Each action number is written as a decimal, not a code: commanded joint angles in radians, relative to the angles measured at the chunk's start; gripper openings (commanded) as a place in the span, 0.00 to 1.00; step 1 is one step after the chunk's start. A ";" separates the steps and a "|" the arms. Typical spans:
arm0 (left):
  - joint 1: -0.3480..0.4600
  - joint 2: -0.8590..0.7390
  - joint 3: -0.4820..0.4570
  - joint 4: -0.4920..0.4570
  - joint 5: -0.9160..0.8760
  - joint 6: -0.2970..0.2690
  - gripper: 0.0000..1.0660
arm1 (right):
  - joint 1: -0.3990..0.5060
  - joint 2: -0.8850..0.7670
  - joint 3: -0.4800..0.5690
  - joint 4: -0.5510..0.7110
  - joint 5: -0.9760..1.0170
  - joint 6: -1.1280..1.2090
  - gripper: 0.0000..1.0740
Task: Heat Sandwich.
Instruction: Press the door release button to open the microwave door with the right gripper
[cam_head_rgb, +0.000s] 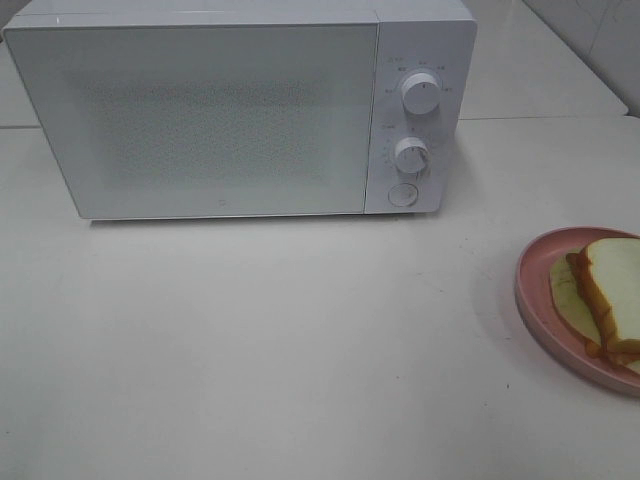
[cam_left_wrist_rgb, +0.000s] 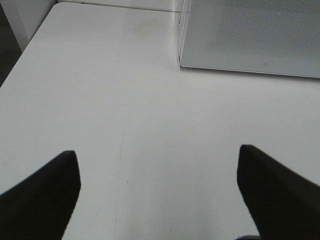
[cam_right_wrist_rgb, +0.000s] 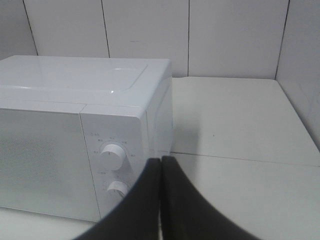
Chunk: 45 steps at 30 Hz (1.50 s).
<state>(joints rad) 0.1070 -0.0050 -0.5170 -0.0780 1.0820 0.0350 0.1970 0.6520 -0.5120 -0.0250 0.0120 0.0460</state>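
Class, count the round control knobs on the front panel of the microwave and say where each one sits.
2. The upper knob sits near the top of the microwave's right-hand control panel; the lower knob sits directly below it, above a flatter round button. None appears hidden.

Sandwich (cam_head_rgb: 612, 290) on plate (cam_head_rgb: 540, 310), right of and before microwave (cam_head_rgb: 200, 110).

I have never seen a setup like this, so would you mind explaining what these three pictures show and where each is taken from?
This is a two-armed robot. One camera looks down from above on a white table with a closed microwave and, at the right edge, a sandwich on a pink plate. The other two cameras sit on the wrists. The left wrist view shows the left gripper open over bare table, holding nothing. The right wrist view shows the right gripper shut and empty, facing the microwave's dials.
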 joint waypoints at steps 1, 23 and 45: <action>0.002 -0.024 0.003 0.000 -0.013 -0.006 0.75 | 0.005 0.088 -0.007 0.031 -0.127 0.026 0.00; 0.002 -0.024 0.003 0.000 -0.013 -0.006 0.75 | 0.223 0.563 -0.007 0.193 -0.589 0.315 0.00; 0.002 -0.024 0.003 0.000 -0.013 -0.006 0.75 | 0.357 1.012 -0.007 0.437 -0.891 0.877 0.00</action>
<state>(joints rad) 0.1070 -0.0050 -0.5170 -0.0780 1.0820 0.0350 0.5520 1.6410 -0.5140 0.4180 -0.8460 0.8630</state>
